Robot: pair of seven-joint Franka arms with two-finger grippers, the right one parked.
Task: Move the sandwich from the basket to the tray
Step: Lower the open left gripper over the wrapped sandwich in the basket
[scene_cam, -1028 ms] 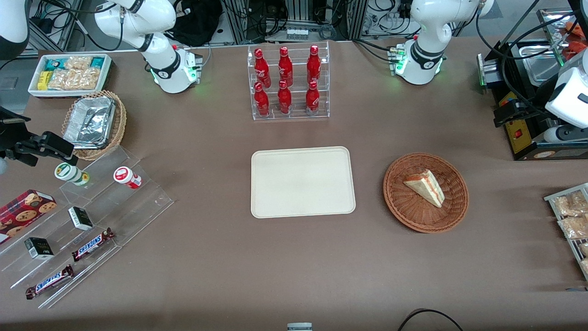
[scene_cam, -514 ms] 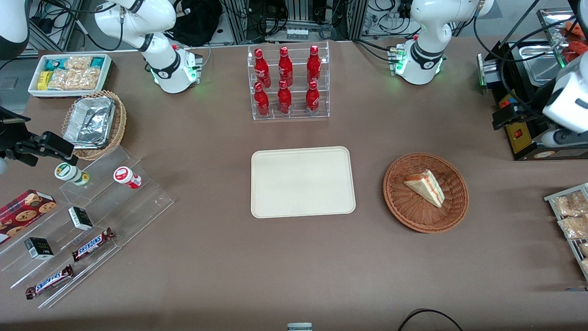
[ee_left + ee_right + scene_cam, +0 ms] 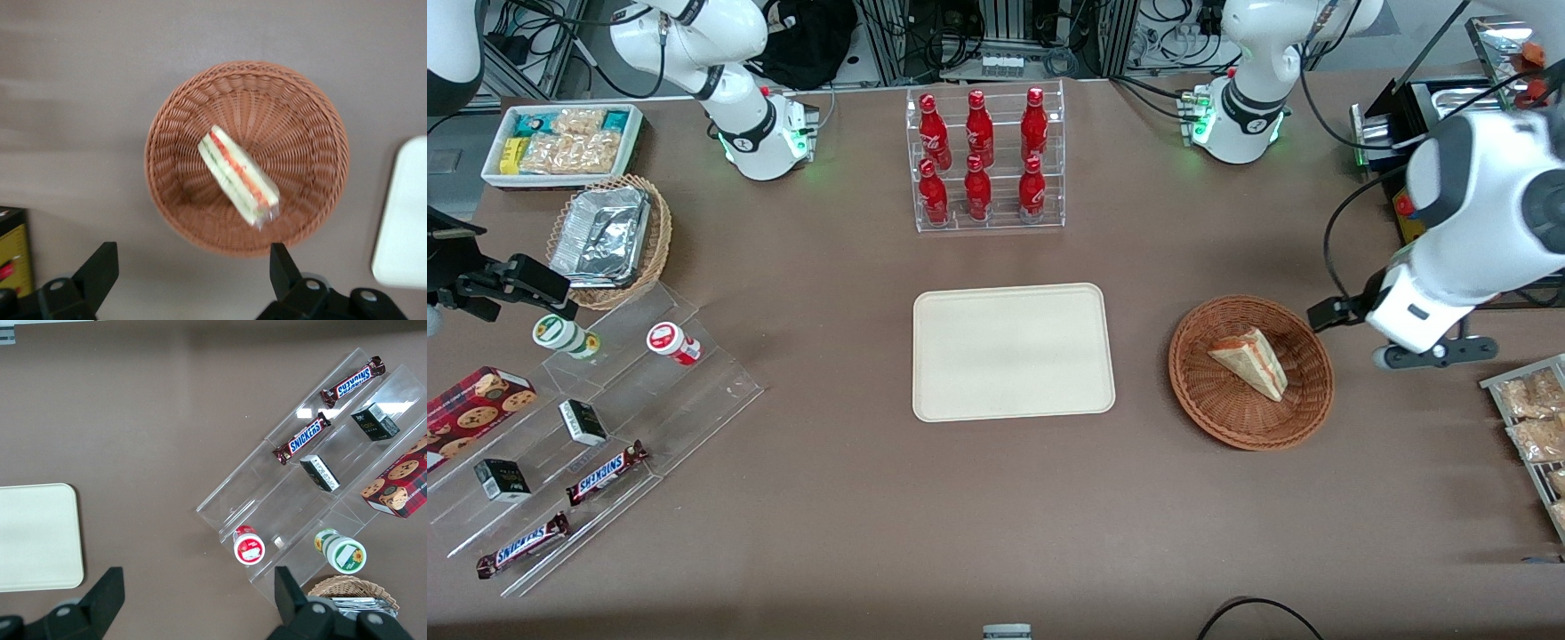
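While the triangular white-bread sandwich [image 3: 1250, 362] is lying in the round brown wicker basket [image 3: 1209, 404] beside the cream rectangular tray [image 3: 1013, 351] mid-table, the left gripper [image 3: 1430, 354] is hovering near the basket toward the working arm's table edge, and in the wrist view its black fingers [image 3: 97, 273] are standing spread and empty, apart from the sandwich [image 3: 238, 175].

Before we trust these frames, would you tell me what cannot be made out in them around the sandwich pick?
- The gripper, open above the table beside the basket: in the left wrist view the lower edge cuts off part of it.
- The sandwich: its underside, hidden against the basket in both views.
- The tray: cut off by the left wrist view's edge.
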